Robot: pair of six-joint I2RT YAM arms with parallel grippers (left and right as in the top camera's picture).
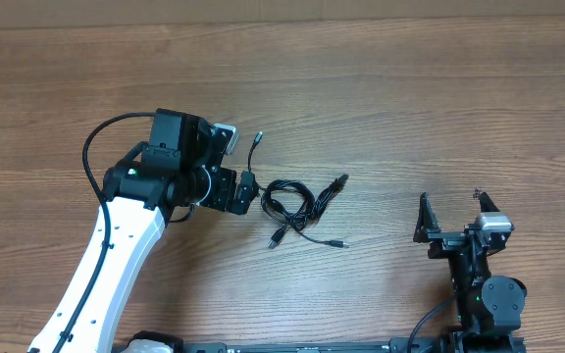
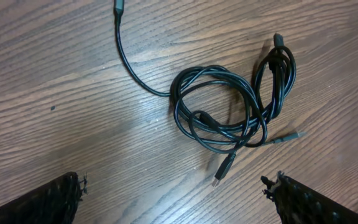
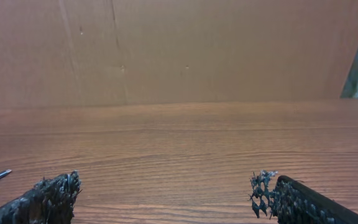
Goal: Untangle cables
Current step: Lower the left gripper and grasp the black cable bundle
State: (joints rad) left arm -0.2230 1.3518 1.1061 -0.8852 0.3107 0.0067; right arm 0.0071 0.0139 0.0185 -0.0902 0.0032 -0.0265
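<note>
At the middle of the table (image 1: 410,108), the cables (image 1: 307,209) lie in one loose tangled coil of thin black cord, flat on the wood and well clear of every edge. From the coil's left side, one tail runs toward the far edge and ends in a small plug. Two more plug ends stick out on the side toward the near edge, and a further loop reaches out to the right. In the left wrist view I see the cables (image 2: 229,129) as several overlapping rings that cross each other on their right side. The left gripper (image 1: 231,191) stands just beside the left side of the coil. Its jaws are spread wide and hold nothing. In its own camera the left gripper (image 2: 174,183) shows both fingertips at the bottom corners, and neither of them touches the cord. The right gripper (image 1: 451,221) sits near the near edge on the right side, well apart from the coil. It is also fully spread and empty. In the right wrist view the right gripper (image 3: 166,183) faces across bare wood toward a brown board wall (image 3: 179,50) behind the far edge. A thin dark tip shows at the left margin of that view; I cannot tell for certain what it is.
</note>
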